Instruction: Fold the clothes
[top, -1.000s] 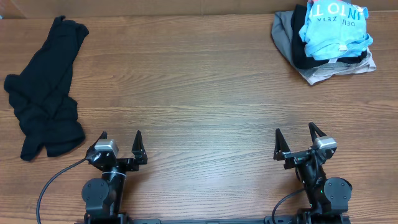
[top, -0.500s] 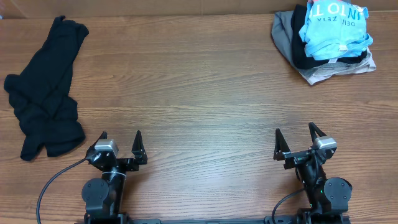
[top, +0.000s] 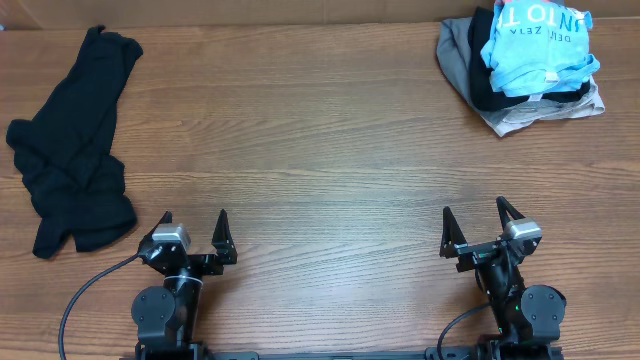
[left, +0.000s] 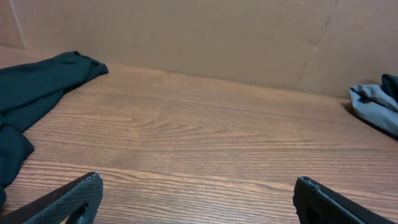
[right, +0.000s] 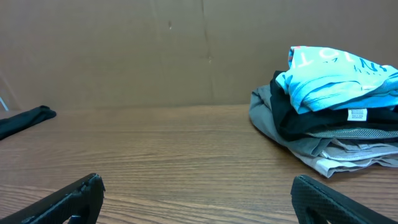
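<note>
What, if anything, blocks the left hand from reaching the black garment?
Nothing visible, so probably yes: the open left hand and black garment share one side, only bare table between.

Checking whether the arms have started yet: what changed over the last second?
Nothing visibly changed. The left gripper and right gripper stay open, empty and parked. The black garment stays crumpled at the left, and the pile topped by the light blue T-shirt stays at the right.

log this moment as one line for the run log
phase: folding not started | left gripper: open, empty | right gripper: open, empty | black garment: crumpled, left side | clothes pile: right side, light blue T-shirt on top
</note>
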